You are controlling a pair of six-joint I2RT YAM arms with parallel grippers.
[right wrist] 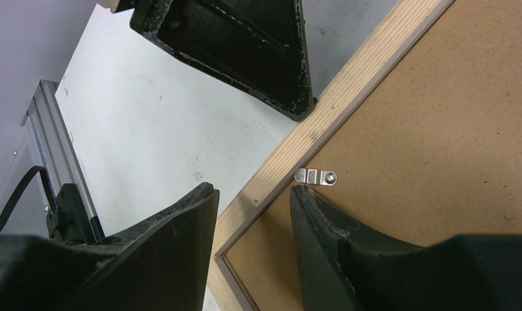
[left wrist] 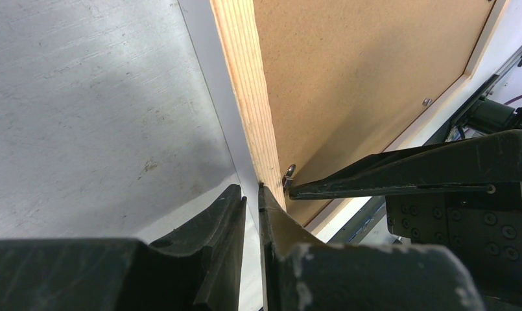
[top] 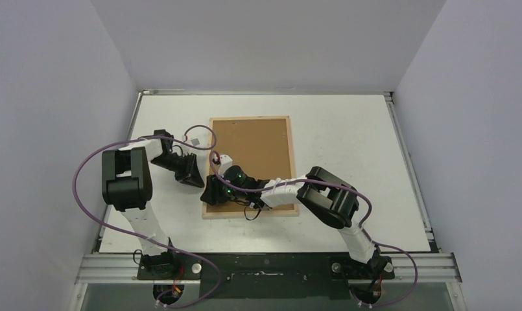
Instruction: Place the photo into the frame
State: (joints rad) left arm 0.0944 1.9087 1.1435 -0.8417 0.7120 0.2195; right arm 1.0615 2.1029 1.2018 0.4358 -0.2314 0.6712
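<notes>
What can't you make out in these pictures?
- The photo: in no view; whether it lies beneath the backing panel cannot be told.
- The frame, near end of its left side, top view: covered by the right arm.
- The frame's far end, wrist views: cut off by the picture edge.

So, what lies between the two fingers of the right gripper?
The frame: its wooden slat crosses the gap, a metal clip beside it. The right wrist view shows this.
</notes>
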